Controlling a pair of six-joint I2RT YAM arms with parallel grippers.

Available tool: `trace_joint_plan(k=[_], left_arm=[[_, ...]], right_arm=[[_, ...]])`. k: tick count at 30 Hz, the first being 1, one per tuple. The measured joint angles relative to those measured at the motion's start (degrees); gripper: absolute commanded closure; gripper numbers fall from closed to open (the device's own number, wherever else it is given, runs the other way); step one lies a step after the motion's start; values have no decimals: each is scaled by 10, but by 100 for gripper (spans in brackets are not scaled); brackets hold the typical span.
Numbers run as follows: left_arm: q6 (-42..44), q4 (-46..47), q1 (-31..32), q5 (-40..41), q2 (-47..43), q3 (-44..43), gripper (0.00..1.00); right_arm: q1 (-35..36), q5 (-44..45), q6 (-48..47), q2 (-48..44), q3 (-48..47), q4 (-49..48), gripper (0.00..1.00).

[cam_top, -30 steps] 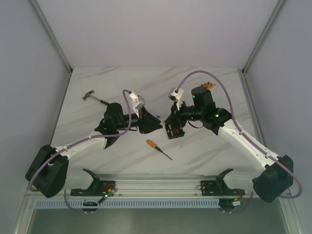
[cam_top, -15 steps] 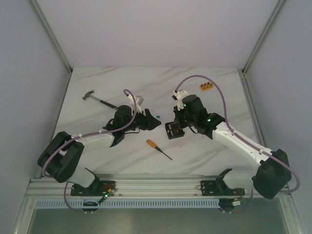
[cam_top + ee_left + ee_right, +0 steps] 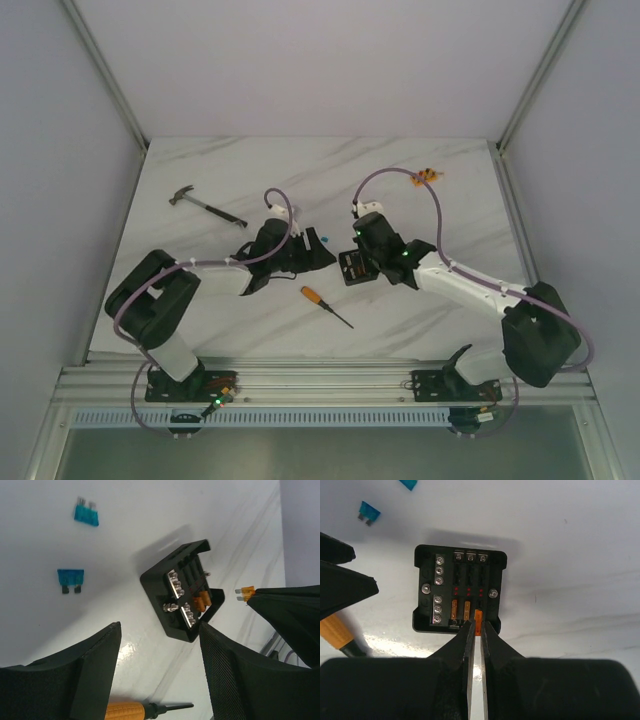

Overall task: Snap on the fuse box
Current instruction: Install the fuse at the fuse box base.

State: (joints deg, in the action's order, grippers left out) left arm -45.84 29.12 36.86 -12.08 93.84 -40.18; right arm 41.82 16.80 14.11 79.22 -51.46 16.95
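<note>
The fuse box (image 3: 352,267) is a small black squarish box lying on the white table, its open top showing two seated orange fuses (image 3: 460,610). My right gripper (image 3: 478,626) is shut on a small orange fuse (image 3: 478,618) and holds it at the box's (image 3: 460,590) near right slot. My left gripper (image 3: 160,627) is open and empty, low over the table just left of the box (image 3: 182,597); its right finger (image 3: 235,670) is close to the box's corner. In the top view the left gripper (image 3: 318,252) and right gripper (image 3: 360,262) flank the box.
An orange-handled screwdriver (image 3: 325,305) lies in front of the box, also under the left gripper (image 3: 127,711). Two loose blue fuses (image 3: 86,515) (image 3: 70,576) lie behind the box. A hammer (image 3: 205,205) lies at the far left and a small orange block (image 3: 425,178) at the far right.
Both arms have stretched out lower over the table. The right gripper has come down onto the fuse box with the orange fuse. The left gripper has shifted right, closer to the box.
</note>
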Motion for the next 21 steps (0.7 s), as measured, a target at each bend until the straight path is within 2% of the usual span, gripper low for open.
trace_joint_plan(k=[14,21], left_arm=[[-69,26,16,-28,76,-21,34],[-85,27,25,-31,98,-30,42]], right_arm=[[4,26,14,33,31,-50,100],[5,32,16,44,36,-58,100]])
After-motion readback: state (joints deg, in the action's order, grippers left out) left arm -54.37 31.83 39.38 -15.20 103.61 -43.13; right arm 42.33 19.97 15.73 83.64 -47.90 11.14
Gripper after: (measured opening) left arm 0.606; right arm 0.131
